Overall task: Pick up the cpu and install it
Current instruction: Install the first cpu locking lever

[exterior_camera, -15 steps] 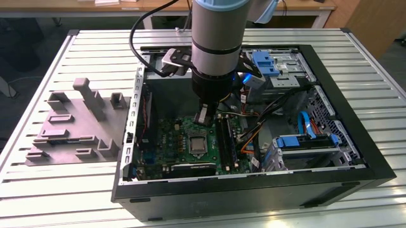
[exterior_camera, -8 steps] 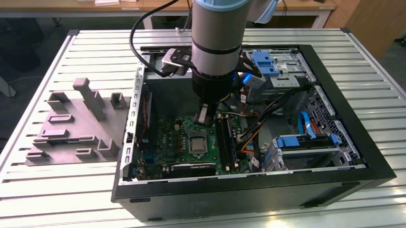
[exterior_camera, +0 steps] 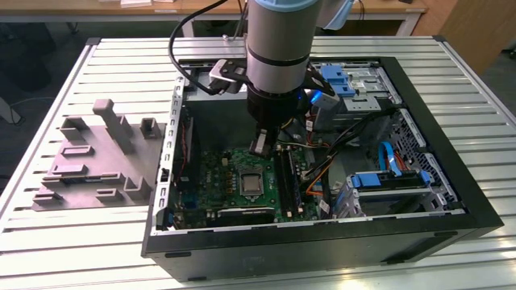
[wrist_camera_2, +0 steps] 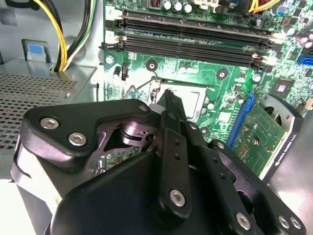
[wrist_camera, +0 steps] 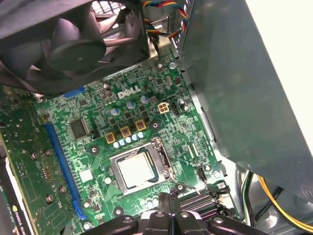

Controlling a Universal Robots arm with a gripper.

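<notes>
Cpu point(wrist_camera: 138, 169) is seated flat in the motherboard point(wrist_camera: 146, 122) socket (framed for retention); gripper point(wrist_camera: 166, 200), fingertips pressed together, empty, is poised just above it.

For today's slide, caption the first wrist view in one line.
The cpu sits in its metal-framed socket on the green motherboard.

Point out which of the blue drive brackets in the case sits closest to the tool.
The blue bracket at the case's far corner, just beside the arm; the other one sits lower toward the exterior view's right.
</notes>
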